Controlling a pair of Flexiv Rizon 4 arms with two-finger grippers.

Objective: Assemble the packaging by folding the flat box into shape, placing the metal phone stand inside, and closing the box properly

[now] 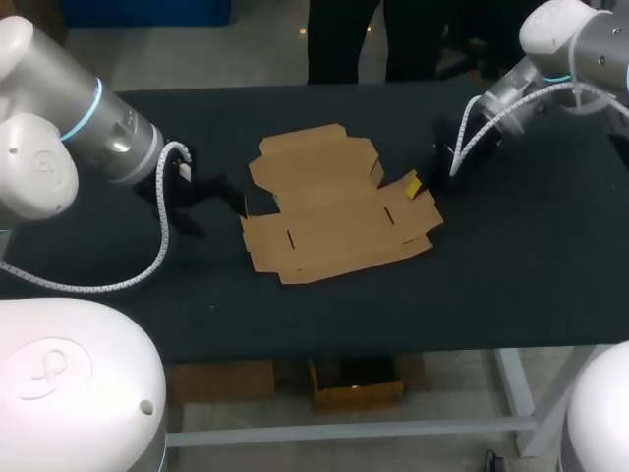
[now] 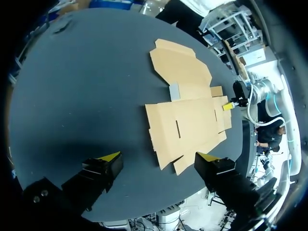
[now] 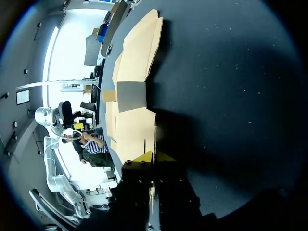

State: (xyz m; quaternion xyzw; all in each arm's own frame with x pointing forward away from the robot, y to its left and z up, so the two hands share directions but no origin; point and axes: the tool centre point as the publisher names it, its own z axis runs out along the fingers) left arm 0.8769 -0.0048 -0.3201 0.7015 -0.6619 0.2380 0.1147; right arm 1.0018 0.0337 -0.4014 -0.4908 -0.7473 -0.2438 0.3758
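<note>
At the right edge of the flat box [image 1: 334, 206], our right gripper [image 3: 154, 156] pinches a flap [image 1: 423, 208], seemingly to fold it, while our left gripper [image 2: 159, 156] hangs wide open, empty.

We take this for a robotics lab or test bench. We work at a table [image 1: 511, 275] covered in black cloth on a bare pale metal frame [image 1: 516, 383]. Our two white jointed arms stand at its sides, the left arm [image 1: 98, 118] and the right arm [image 1: 565, 39], with a white cable [image 1: 162, 246] looped loose in the open. A flat box [image 1: 334, 211] of plain brown cardboard lies unfolded between them, set out like a trial piece.
</note>
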